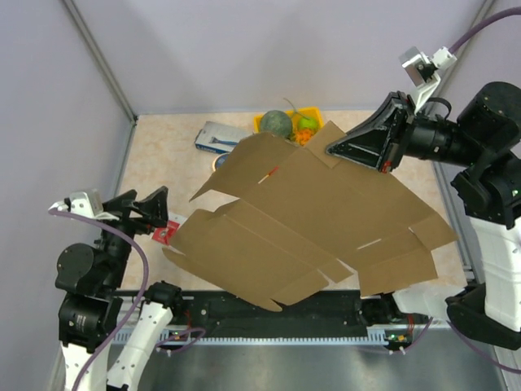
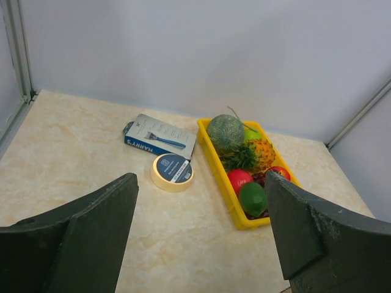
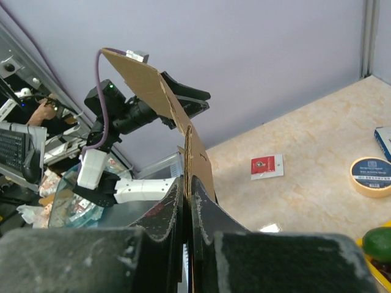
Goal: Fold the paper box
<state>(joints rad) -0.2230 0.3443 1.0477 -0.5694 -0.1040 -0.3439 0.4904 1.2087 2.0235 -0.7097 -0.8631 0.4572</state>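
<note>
The paper box (image 1: 317, 220) is a flat brown cardboard sheet with flaps and slots, held in the air over the middle and near part of the table. My right gripper (image 1: 342, 148) is shut on a tab at the sheet's far edge. In the right wrist view the cardboard (image 3: 186, 143) runs edge-on between the closed jaws of my right gripper (image 3: 188, 186). My left gripper (image 1: 159, 204) is open and empty at the left, just beyond the sheet's left edge. In the left wrist view the left gripper (image 2: 201, 201) has its fingers wide apart above bare table; the cardboard is out of that view.
A yellow fruit tray (image 2: 235, 201) with a melon (image 2: 225, 131) and other fruit stands at the back. A blue-grey packet (image 2: 160, 137) and a tape roll (image 2: 172, 171) lie left of it. A small red and white card (image 3: 267, 165) lies near the left arm.
</note>
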